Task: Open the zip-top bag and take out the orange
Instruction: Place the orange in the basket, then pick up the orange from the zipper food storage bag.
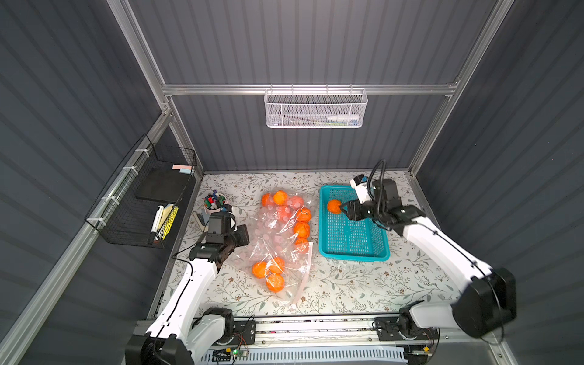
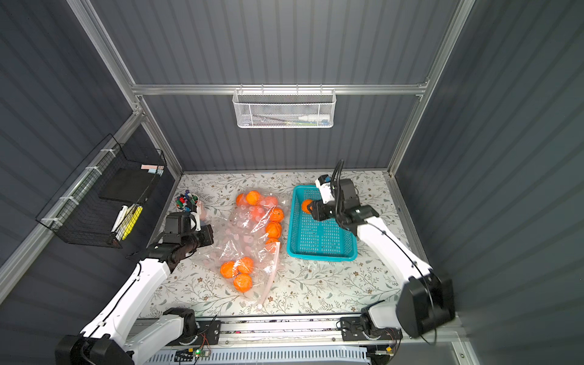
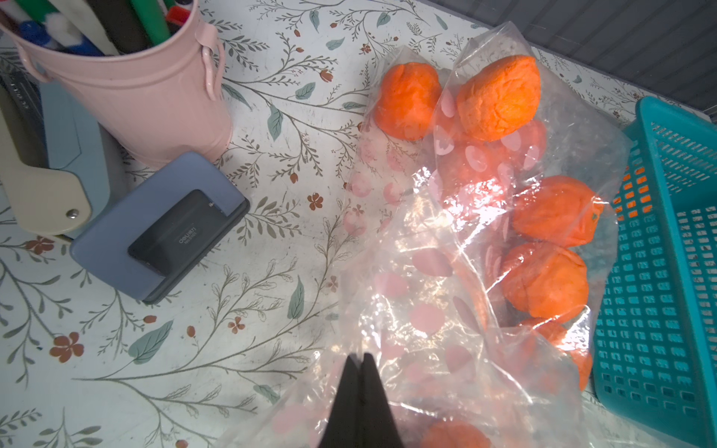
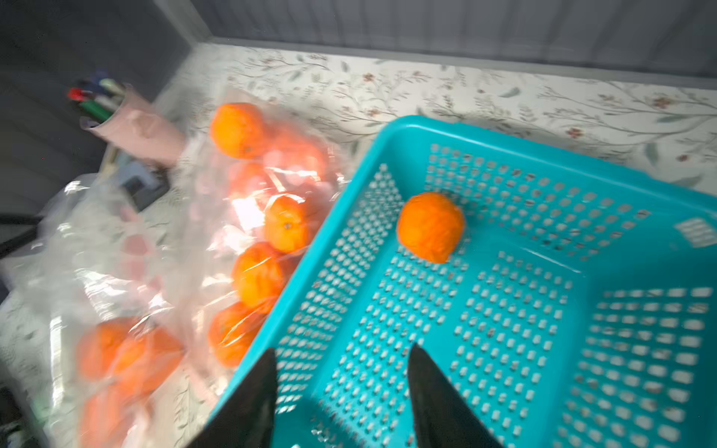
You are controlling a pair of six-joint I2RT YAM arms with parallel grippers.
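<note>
Closest to the lens runs the rail (image 1: pixel 316 328) that carries both arms, at 6 o'clock of the table (image 1: pixel 363 284). From left to right I note:

1. Pen cup (image 1: pixel 215 202), at 10 o'clock of the table, just beside the left wrist. Hazard: a swing of that wrist toward 12 o'clock would tip it.

2. Left gripper (image 3: pixel 359 358), at 9 o'clock of the bag (image 1: pixel 278 234). The jaws are fully together, pinching a fold of the clear film. Hazard: the film looks thin and slick. I judge that a hard pull could slip it out of the pinch or drag the whole bag.

3. Zip strip (image 1: pixel 305 275), at 5 o'clock of the bag. It appears parted, with three oranges (image 1: pixel 275 282) bunched near it. Hazard: raising the film could roll them out toward the 6 o'clock table edge.

4. Basket (image 1: pixel 354 256), at 2 o'clock of the table. I cannot tell whether it touches the bag.

5. Orange (image 4: pixel 430 227). It is out of the bag and lies loose on the basket floor near its 11 o'clock corner.

6. Right gripper (image 4: pixel 343 360), at 4 o'clock of the orange. The jaws are partly apart, with nothing between them. Hazard: the tips are near the fruit, so a careless move could nudge it or hook the basket wall and shift the basket.
</note>
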